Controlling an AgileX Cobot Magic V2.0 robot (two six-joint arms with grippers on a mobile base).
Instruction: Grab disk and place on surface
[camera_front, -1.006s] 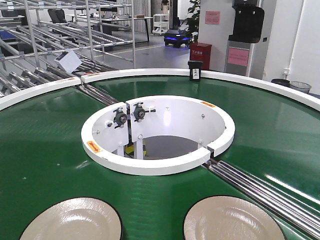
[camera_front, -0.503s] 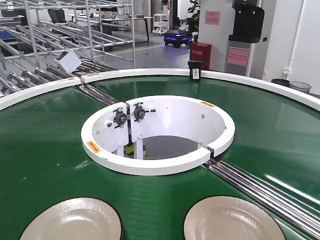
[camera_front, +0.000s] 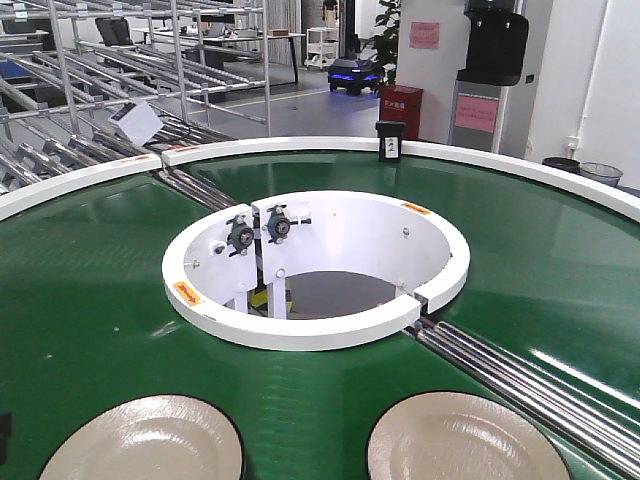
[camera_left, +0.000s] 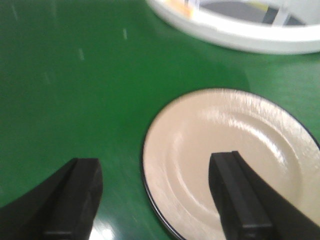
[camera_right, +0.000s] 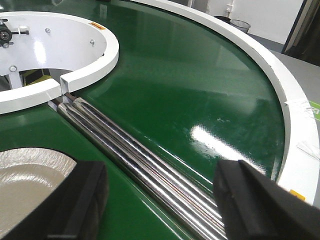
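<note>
- Disk at the near left: a shallow cream plate with a thin dark rim. It lies flat on the green conveyor belt, cut off by the bottom edge of the front view.
- Your left gripper hovers short of this disk, above and to its left, with its two black fingers spread wide, holding nothing. In its wrist view, one finger sits over the cream face and the other over bare belt, so the disk's rim falls between them. Neither finger touches.
- A second disk of the same kind lies flat on the belt to the right, well apart from the first.
- Your right gripper is also spread wide and empty. It hangs above the belt and a band of steel rollers. The second disk shows at the lower left of its wrist view, outside the fingers.
- The rollers run diagonally across the belt, just beside the second disk.
- A white ring walls a round opening in the belt beyond both disks.
- A white outer rim curves along the belt's far edge.
</note>
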